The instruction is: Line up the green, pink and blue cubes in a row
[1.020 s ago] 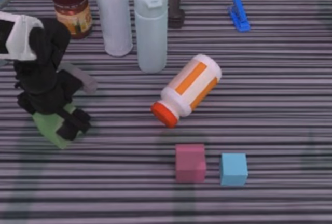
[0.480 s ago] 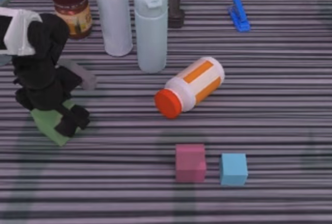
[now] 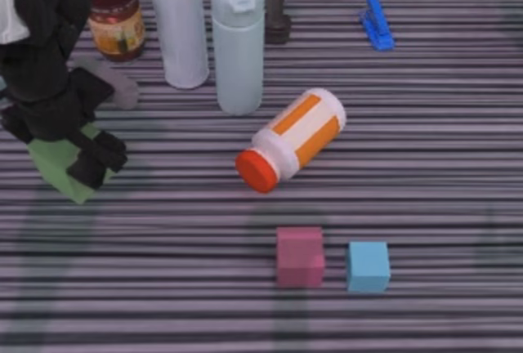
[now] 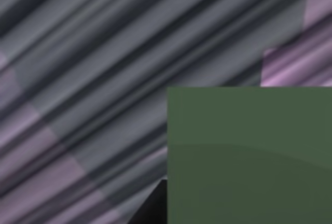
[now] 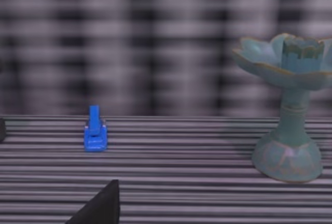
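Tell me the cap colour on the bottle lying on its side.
Orange cap, clearest in the top view.

Soft, even light is falling from above, with no glare showing anywhere. The left gripper (image 3: 91, 161) is casting a broad, faint shadow on the striped table (image 3: 425, 140) below its fingers and toward the near edge. The green cube (image 4: 249, 156) between those fingers is looking dim and shaded in the left wrist view, and the stripes around it are smearing out of focus. In the right wrist view the backdrop behind the blue clip (image 5: 95, 129) is blurring heavily.
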{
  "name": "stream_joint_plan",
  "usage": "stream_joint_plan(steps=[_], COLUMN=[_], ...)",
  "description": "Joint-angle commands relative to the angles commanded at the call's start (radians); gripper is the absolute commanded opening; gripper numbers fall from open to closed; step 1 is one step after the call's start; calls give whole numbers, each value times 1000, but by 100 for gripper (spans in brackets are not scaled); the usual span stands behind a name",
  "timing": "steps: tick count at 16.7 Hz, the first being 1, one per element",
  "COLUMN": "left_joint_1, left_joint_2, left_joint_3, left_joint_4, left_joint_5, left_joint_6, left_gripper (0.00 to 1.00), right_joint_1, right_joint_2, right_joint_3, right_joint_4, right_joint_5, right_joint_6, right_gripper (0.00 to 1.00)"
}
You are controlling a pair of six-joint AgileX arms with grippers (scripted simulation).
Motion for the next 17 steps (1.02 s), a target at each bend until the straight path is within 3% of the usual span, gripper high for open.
stream_joint_plan(steps=[4,7,10,17], left_joint_1=[-12,-59,-142,-375], left_joint_2=[1,-8,-17,-74], left_joint_3=[-2,-3,-12,-69], left_joint_4=[3,-2,-16,-46], left_joint_5=[0,-1,-3,-6], left_joint_6=[-11,-108,-299,-890], left_gripper=[0,0,0,0], right_joint_1=[0,0,0,0], right_joint_2=[0,0,0,0], right_joint_3=[0,0,0,0], right_joint_4=[0,0,0,0], right_joint_5=[0,0,0,0], right_joint_6=[0,0,0,0], right_gripper=[100,100,100,100])
